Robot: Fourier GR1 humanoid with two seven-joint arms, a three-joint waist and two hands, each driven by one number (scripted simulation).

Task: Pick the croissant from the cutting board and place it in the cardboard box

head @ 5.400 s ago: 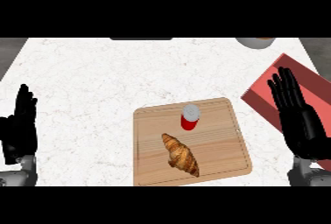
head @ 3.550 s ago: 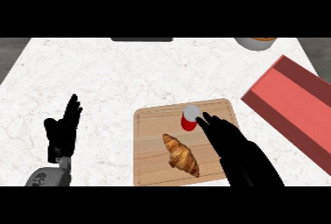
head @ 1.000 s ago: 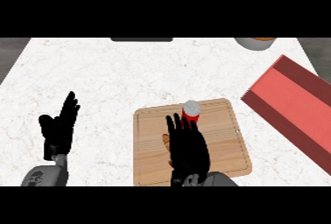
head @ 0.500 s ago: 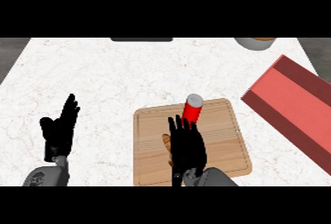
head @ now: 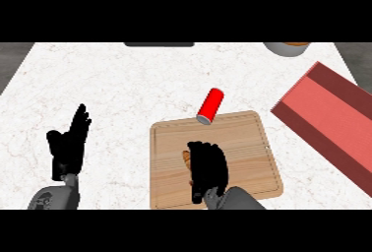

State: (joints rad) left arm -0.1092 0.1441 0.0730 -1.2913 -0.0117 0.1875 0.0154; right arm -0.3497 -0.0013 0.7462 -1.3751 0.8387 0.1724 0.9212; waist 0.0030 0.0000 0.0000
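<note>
While your right hand (head: pixel 208 167) has curled down over the golden-brown croissant (head: pixel 187 160) on the pale wooden cutting board (head: pixel 247 142), gripping it, the red cylindrical can (head: pixel 210 105) has tipped over the board's far edge; lift now toward the red cardboard box (head: pixel 327 118); your left hand (head: pixel 69 145) is held open above the white marble tabletop (head: pixel 131 78).

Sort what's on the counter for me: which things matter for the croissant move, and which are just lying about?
Job: croissant under right hand; cutting board; red cardboard box.
Lying about: red can tipped over at board's far edge; bowl; open left hand.
</note>
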